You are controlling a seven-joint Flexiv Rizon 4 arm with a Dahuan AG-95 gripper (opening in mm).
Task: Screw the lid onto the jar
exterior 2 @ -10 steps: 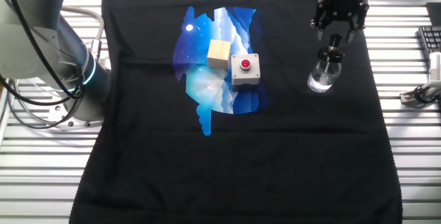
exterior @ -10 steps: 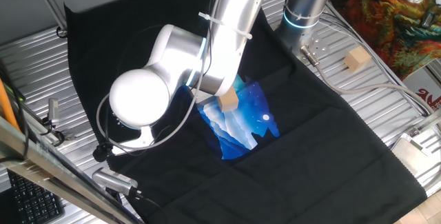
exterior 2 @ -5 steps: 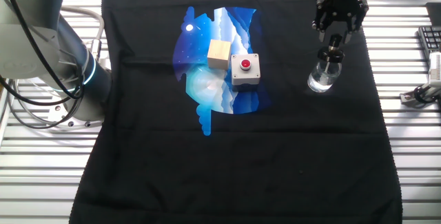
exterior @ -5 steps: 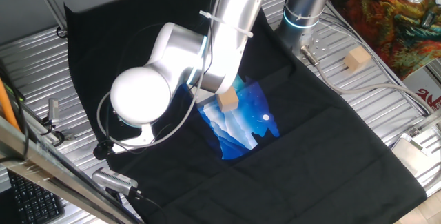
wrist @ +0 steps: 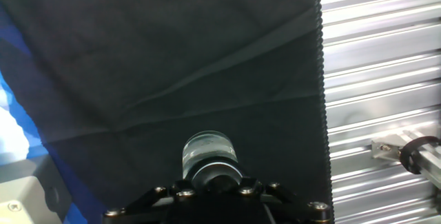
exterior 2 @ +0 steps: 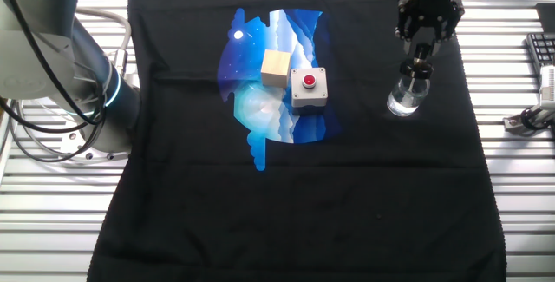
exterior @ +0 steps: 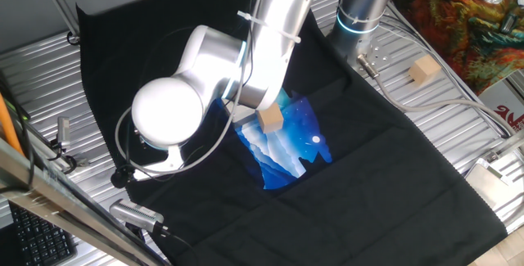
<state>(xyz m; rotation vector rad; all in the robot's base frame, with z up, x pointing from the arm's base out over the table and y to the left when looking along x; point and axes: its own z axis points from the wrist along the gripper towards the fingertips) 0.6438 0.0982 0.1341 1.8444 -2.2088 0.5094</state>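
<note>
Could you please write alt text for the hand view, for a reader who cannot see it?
Looking down past the gripper, the clear glass jar stands on a creased black cloth, with the dark round lid right over its mouth. Ribbed metal table fills the right side, and a blue print and a grey box corner sit at the left edge.

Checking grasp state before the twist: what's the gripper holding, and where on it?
The gripper appears still open around the lid, at its upper part, with the lid on the jar.

A robotics lab: slatted aluminium bench [exterior 2: 520, 230], black cloth [exterior 2: 347, 213], cables [exterior: 426, 94].
</note>
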